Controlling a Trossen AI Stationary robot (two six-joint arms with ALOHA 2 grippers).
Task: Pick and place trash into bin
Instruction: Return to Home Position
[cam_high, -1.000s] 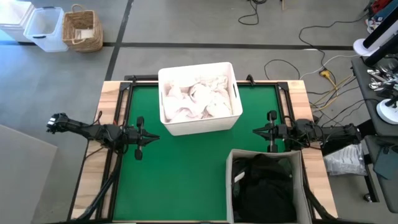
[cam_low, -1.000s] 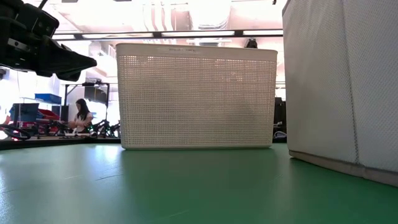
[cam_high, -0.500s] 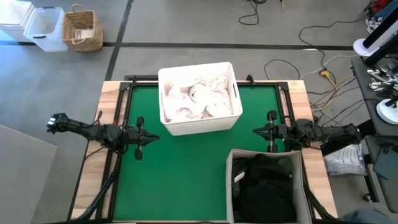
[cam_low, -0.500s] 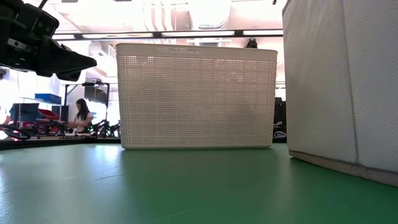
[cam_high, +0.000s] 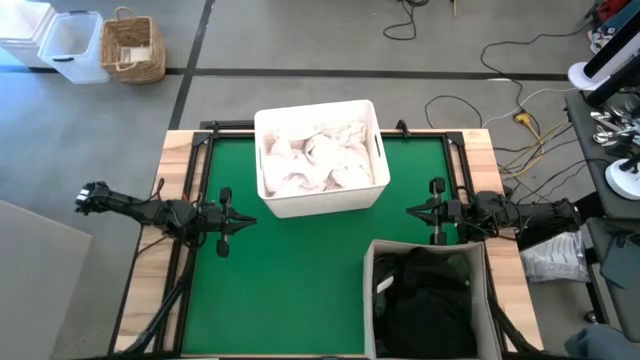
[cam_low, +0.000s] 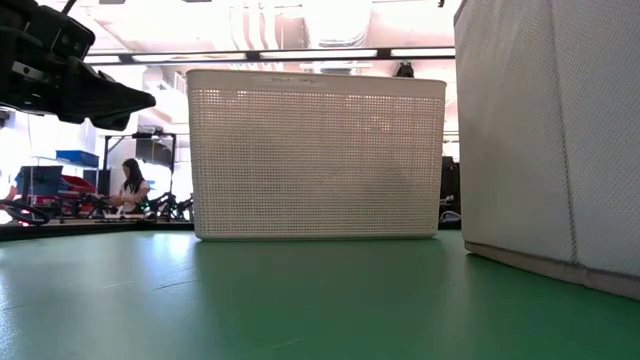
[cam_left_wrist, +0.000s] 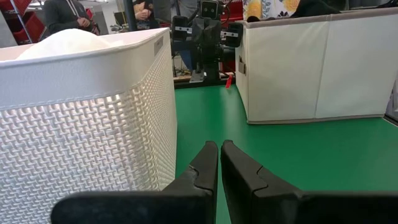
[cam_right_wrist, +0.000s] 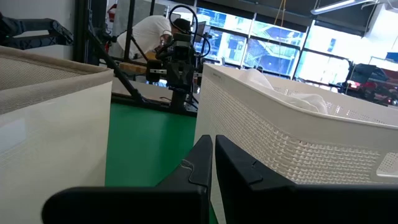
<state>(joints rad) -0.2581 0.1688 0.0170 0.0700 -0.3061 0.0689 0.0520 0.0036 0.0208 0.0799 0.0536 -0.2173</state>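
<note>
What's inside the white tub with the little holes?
Crumpled white sheets fill the white tub. Whatever lies under the top layer is covered. The left gripper and right gripper wait at the table's sides.

I'm looking at a table (cam_high: 300, 280) topped with a green mat, with bare pale wood (cam_high: 178, 165) showing along its left and right edges. A thin dark frame (cam_high: 230, 126) borders the mat on the far side. Two containers stand directly on the mat. The white plastic tub (cam_high: 325, 203) with woven-pattern walls sits at the far middle. The pale fabric bin (cam_high: 425, 246) stands in the near right corner, apart from the tub. From my low camera, green mat shows between them.
</note>
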